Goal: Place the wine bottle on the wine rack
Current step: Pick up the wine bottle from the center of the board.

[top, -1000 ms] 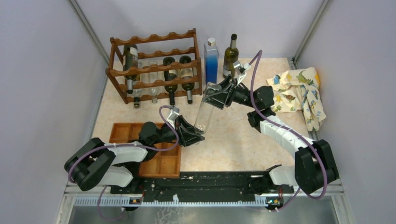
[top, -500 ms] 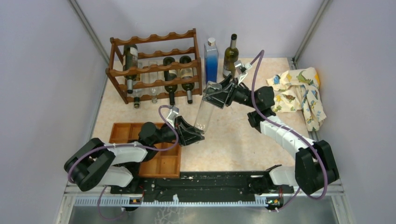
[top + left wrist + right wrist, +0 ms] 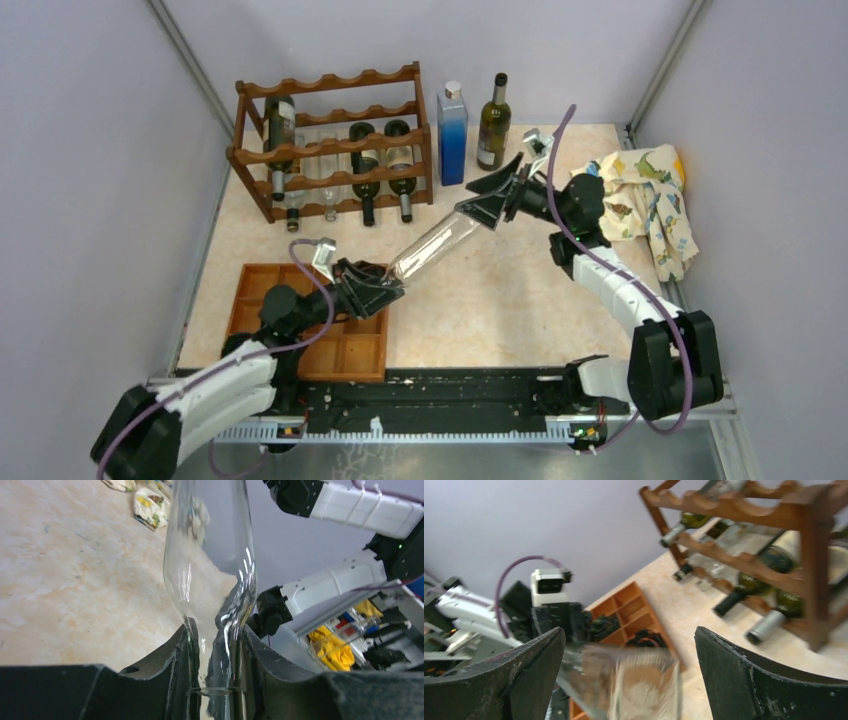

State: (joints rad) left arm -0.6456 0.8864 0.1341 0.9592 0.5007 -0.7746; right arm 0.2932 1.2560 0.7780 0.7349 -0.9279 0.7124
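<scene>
Left jaws clench the neck of the wine bottle (image 3: 432, 243) — right jaws gape around its base.

right claw (image 3: 483, 200) has sprung wide as left claw (image 3: 390, 289) drew the wine bottle (image 3: 430, 245) back.

The clear bottle (image 3: 210, 570) runs off the top of the left wrist view, and its mouth is lost below the bottom edge. From the right wrist its base is blurred and cropped. The wine rack (image 3: 811, 565) is cut off at the right.
</scene>
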